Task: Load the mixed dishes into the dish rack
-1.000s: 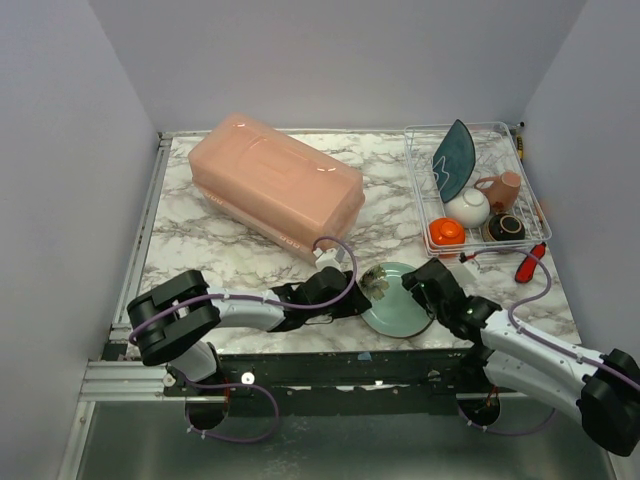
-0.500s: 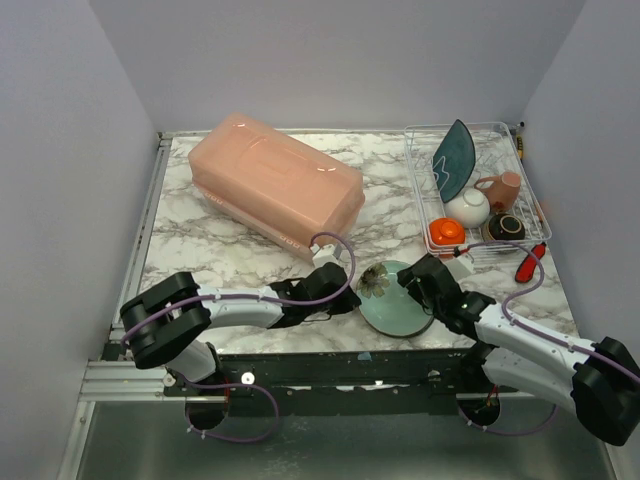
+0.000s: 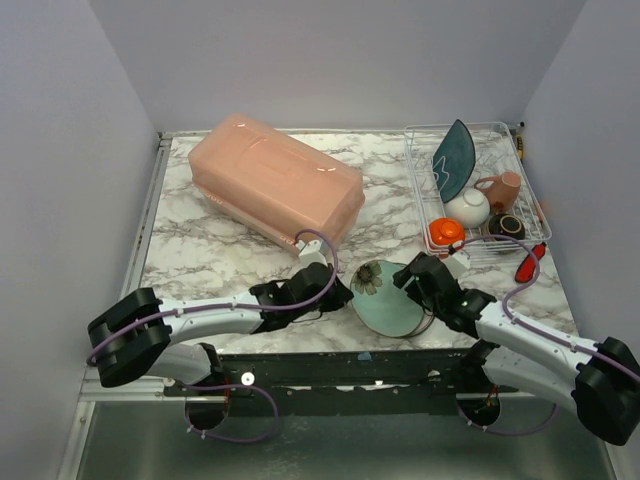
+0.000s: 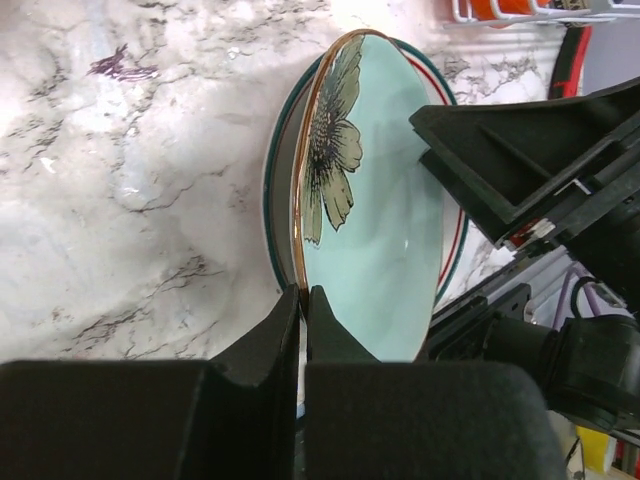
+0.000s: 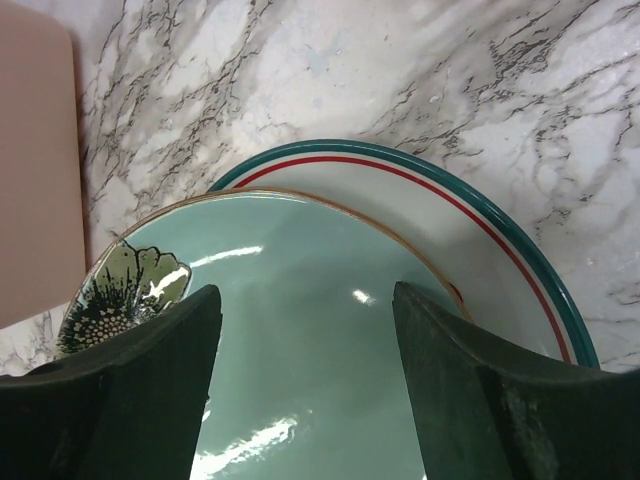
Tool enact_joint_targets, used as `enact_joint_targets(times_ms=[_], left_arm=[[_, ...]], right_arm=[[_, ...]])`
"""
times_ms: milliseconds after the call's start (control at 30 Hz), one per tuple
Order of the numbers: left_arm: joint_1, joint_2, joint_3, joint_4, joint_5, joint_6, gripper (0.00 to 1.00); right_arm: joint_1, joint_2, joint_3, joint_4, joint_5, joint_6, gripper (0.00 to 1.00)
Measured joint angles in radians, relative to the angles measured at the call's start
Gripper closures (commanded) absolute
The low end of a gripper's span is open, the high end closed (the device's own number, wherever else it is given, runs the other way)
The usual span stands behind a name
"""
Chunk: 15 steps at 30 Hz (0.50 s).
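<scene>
**A:** What is different from a second ago?

**B:** The left gripper stood half open then; now its jaws are pinched tight on the near-left rim of the round pale-green ceramic plate with a painted flower. That plate lay flat near the front edge of the white marble-patterned table; now its left side is tipped up, with its face turned toward the right arm.

**A:** Is it clear of everything?

**B:** No; the wrist views show a second dish lying flat under it, a round white plate with a teal and red rim; whether the two touch on the right side I cannot tell.

**A:** And the right gripper?

**B:** Its jaws have spread wider and stand open, holding nothing; they sit at the tilted plate's right side, with the green face showing between the two fingers; I cannot tell whether they touch it.

**A:** What does that mean for the job?

**B:** I judge the plate is being stood on edge so the right arm can take it; it is not loaded yet. The white wire dish rack at the far right is well apart from it; the rack already holds the teal square plate, the pinkish mug, the white bowl, the orange bowl and the dark bowl.
</scene>
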Motion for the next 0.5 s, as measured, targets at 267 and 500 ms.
enact_joint_targets(times_ms=[267,500], left_arm=[[0.000,-0.004,-0.029,-0.025,-0.012,-0.041,0.97],[0.000,-0.005,-0.081,0.019,-0.016,-0.102,0.56]], right_arm=[[0.000,0.053,-0.004,0.081,-0.048,0.003,0.28],[0.000,0.114,-0.004,0.187,-0.089,0.010,0.28]])
